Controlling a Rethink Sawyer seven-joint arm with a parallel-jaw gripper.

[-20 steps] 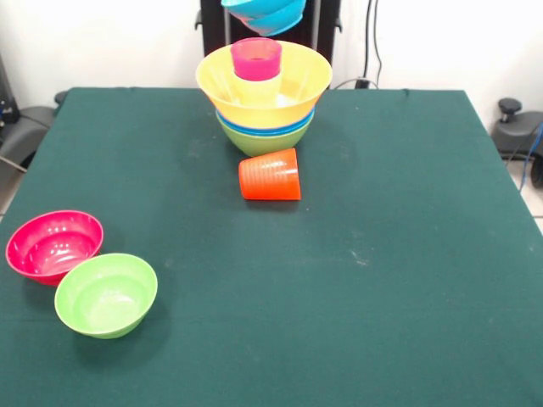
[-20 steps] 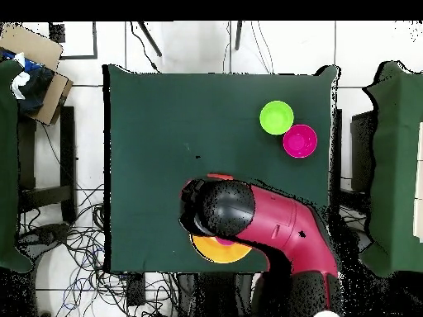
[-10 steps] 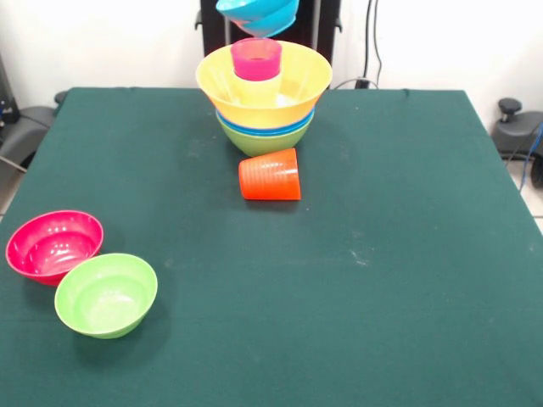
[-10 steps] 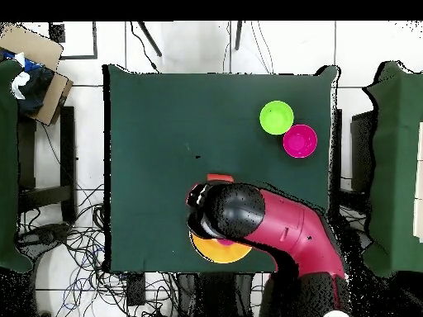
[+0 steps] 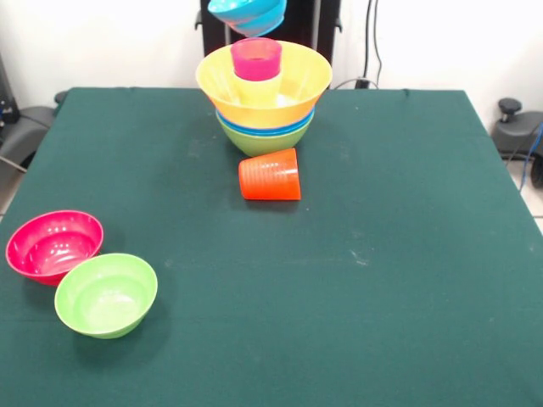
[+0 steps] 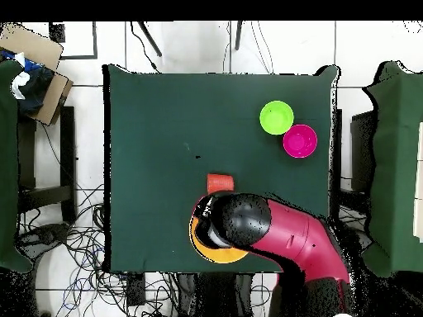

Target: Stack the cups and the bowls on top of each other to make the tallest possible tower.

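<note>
The tower [image 5: 264, 93] stands at the table's far middle: a green bowl lowest, blue rims above it, then the wide orange-yellow bowl [image 5: 297, 85]. Inside that bowl stands a yellow cup [image 5: 257, 89] with a pink-purple cup [image 5: 256, 58] on top. A small light-blue bowl [image 5: 246, 14] hangs tilted in the air just above the pink-purple cup, at the picture's top edge. The gripper holding it is hidden, above the edge in the front view and under the arm [image 6: 240, 221] in the overhead view. A ribbed orange-red cup [image 5: 270, 175] [image 6: 220, 182] lies on its side in front of the tower.
A pink-red bowl [image 5: 53, 244] [image 6: 300, 141] and a small green bowl [image 5: 106, 293] [image 6: 277, 117] sit upright, touching, near the table's front left corner in the front view. A cardboard box [image 6: 37, 66] and cables lie on the floor beside the table.
The light-blue bowl has drifted left, to above the pink-purple cup. In the overhead view the arm has shifted towards the base, uncovering the orange-red cup.
</note>
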